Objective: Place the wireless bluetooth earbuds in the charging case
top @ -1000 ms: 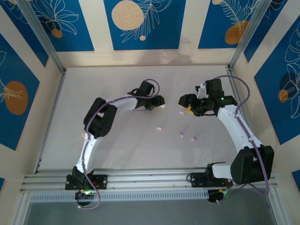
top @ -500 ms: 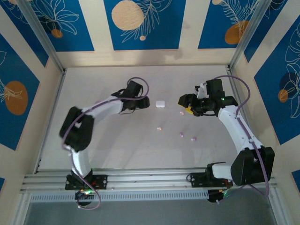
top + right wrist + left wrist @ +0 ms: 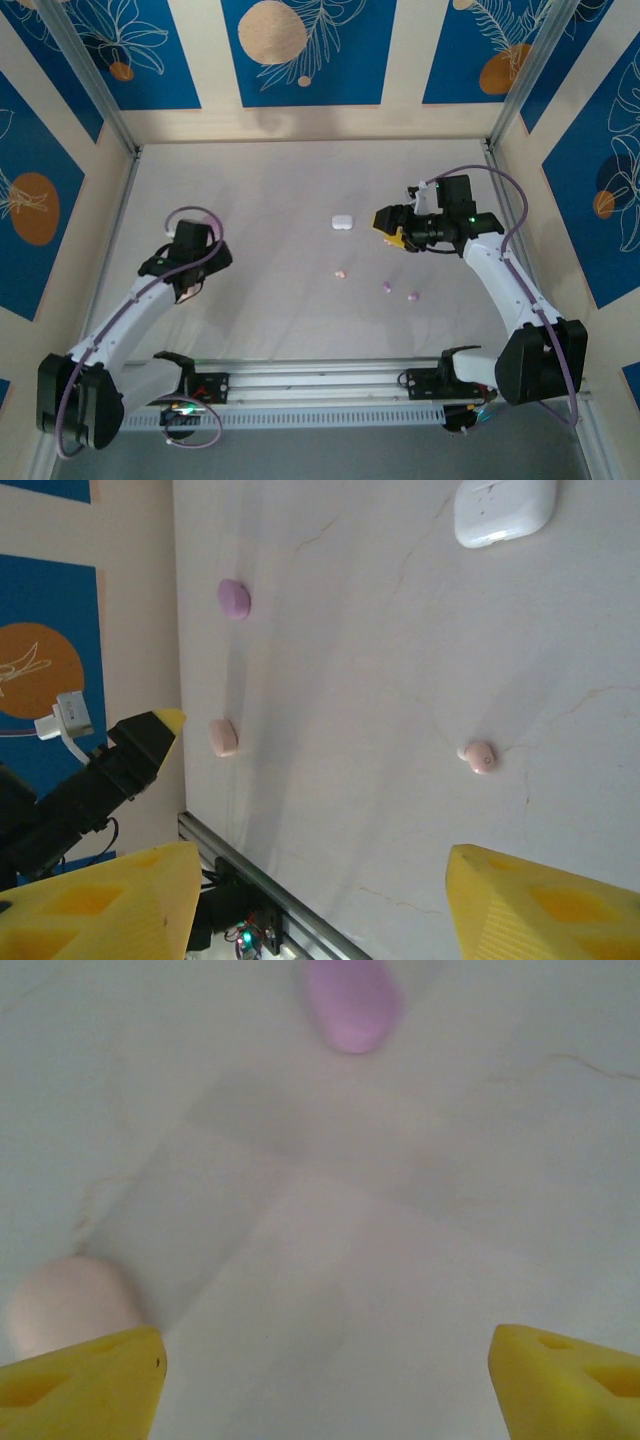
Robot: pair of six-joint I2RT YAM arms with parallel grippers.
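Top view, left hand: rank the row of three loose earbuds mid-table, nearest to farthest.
From the left hand:
1. pink earbud, at the left end of the row.
2. lilac earbud, in the middle of the row.
3. rightmost earbud, at the right end, farthest across the table.

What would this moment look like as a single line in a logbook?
left claw: open, empty | right claw: open, empty, near white case, not touching | earbuds: four loose on table
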